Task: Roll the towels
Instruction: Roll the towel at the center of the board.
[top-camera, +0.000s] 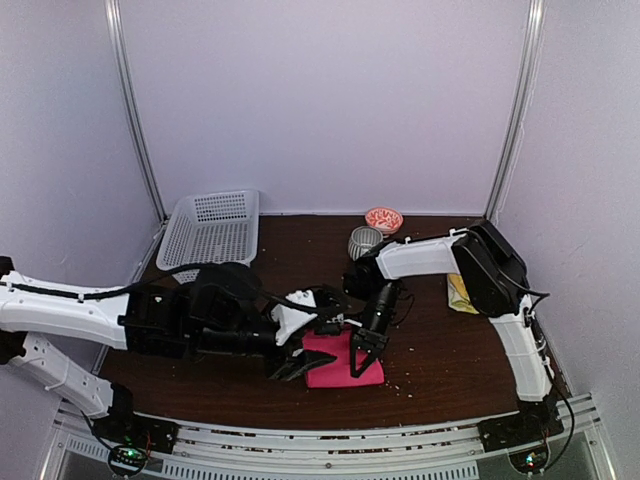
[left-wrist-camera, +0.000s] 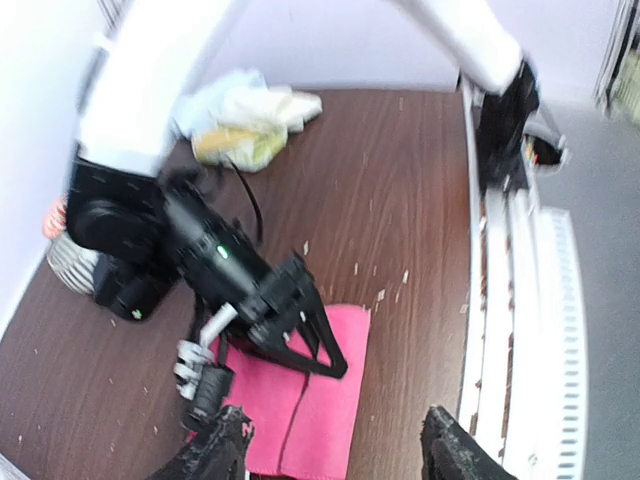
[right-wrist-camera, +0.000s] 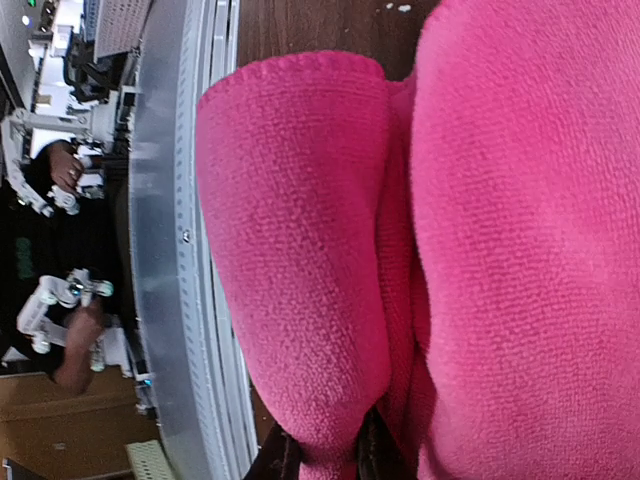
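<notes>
Overhead, the pink towel (top-camera: 335, 375) lay beneath the right gripper (top-camera: 365, 352) and just ahead of the left gripper (top-camera: 295, 367), whose jaws, from the left wrist, gaped wide with its near edge between them, while the right wrist showed only pink folds, its own jaws nearly closed on the cloth.

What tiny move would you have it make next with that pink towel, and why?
Probably keep the right jaws closed on the raised fold of the pink towel. They seem to pinch the cloth where one edge is already folded over, while the left jaws hang open at its left edge. Gripping there would let the rolling go on.
</notes>
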